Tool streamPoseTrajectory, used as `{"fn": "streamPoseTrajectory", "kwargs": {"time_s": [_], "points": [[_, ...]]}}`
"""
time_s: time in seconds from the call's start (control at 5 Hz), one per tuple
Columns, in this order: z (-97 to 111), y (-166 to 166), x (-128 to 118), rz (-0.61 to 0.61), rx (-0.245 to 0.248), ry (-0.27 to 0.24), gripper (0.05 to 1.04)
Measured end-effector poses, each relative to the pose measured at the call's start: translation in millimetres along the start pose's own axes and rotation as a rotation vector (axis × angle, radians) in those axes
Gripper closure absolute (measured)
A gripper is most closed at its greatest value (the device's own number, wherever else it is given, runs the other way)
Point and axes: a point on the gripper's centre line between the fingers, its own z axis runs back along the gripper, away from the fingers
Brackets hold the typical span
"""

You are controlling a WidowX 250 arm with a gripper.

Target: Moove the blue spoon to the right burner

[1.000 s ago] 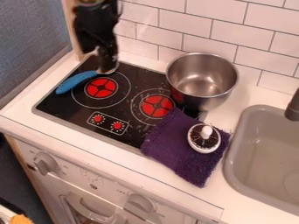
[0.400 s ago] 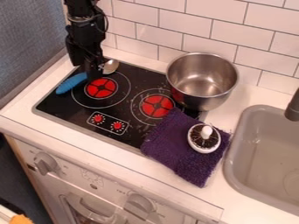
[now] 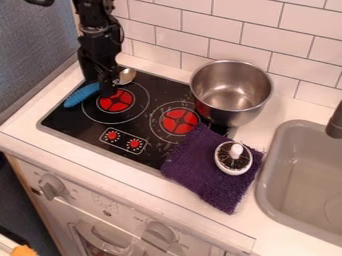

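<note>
My pincer (image 3: 107, 93) is down at the middle of the blue-handled spoon (image 3: 79, 95), by the far left part of the left burner (image 3: 115, 102); whether it is released or clenched on the handle, I cannot tell. The spoon lies aslant, handle left, metal bowl to the far right. If I grip it off balance, the heavier end could swing and slip free. If I carry it too low towards the right burner (image 3: 179, 121), it could snag the purple towel (image 3: 214, 182), dragging the toy mushroom along. If I go too far, its bowl could knock the steel pot (image 3: 232, 92), which stands just beyond that burner. I count one spoon, two burners, two red dials (image 3: 123, 140) on the cooktop (image 3: 73, 122), one pot, one towel, one toy mushroom and one sink (image 3: 300, 175).
</note>
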Motion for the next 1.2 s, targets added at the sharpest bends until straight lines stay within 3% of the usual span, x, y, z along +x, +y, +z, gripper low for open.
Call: {"fn": "streamPoseTrajectory", "kwargs": {"time_s": [0.2, 0.6, 0.8, 1.2], "points": [[-10.6, 2.0, -8.6, 0.030, -0.011, 0.001, 0.130], [-15.2, -3.8, -20.0, 0.062, -0.006, -0.020, 0.618], [-14.6, -4.6, -18.8, 0.071, -0.009, -0.030, 0.668], [-13.6, -6.9, -20.5, 0.097, -0.005, -0.036, 0.674]]}}
